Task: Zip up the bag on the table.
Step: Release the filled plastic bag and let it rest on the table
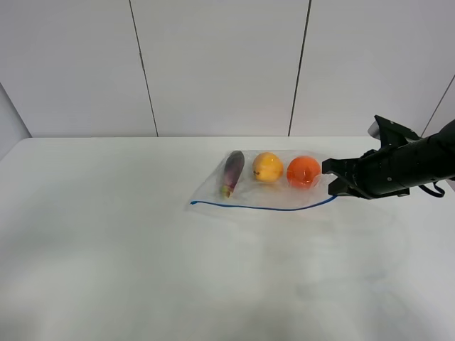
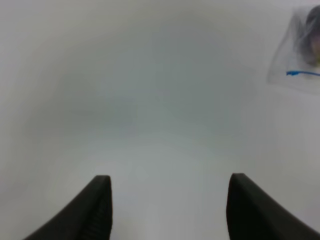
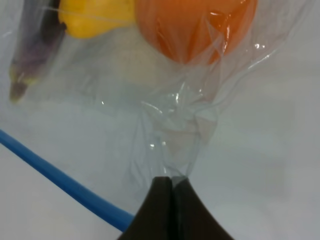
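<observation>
Table (image 1: 106, 249): white, mostly bare. Bag (image 1: 249, 193) lies flat right of centre, toward the far half, with its long axis left-right in the high view. Right gripper (image 1: 331, 177) is at the bag's right end by the orange, fingers pressed together pinching a bunched fold of film. Left gripper (image 2: 170, 179): fingers spread, nothing between them, over bare table well apart from the bag. Zipper strip (image 1: 256, 207) runs along the near long edge. Eggplant (image 1: 233, 170), pear (image 1: 268, 167) and orange (image 1: 303, 171) sit in a row along the far edge.
</observation>
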`<move>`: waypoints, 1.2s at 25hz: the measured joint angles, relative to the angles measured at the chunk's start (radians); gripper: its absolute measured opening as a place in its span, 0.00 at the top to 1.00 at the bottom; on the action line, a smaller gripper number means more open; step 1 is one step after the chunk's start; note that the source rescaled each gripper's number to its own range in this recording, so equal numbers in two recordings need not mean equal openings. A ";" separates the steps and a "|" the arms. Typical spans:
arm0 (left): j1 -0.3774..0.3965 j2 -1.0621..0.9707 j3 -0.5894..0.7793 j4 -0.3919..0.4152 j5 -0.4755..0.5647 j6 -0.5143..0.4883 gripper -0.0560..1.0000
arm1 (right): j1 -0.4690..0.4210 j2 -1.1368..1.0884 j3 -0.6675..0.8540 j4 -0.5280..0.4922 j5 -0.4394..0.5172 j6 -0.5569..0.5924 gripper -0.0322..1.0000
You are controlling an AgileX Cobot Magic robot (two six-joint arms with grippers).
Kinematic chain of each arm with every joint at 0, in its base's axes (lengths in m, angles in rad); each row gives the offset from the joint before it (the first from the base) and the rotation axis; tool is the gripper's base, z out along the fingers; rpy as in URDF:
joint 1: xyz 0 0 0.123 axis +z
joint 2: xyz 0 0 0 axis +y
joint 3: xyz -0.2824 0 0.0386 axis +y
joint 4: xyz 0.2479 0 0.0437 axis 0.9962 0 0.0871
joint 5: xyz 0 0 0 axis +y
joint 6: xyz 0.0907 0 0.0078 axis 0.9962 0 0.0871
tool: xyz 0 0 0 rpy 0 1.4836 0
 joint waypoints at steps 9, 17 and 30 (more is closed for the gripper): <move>0.000 0.000 0.024 0.041 0.068 0.000 0.32 | 0.000 0.000 0.000 0.000 -0.006 0.000 0.97; 0.000 0.000 0.024 0.042 0.068 0.000 0.32 | 0.000 0.000 0.000 -0.001 -0.017 0.000 0.97; 0.000 -0.038 0.024 0.042 0.068 0.000 0.32 | 0.000 0.000 0.000 -0.001 -0.022 0.002 0.97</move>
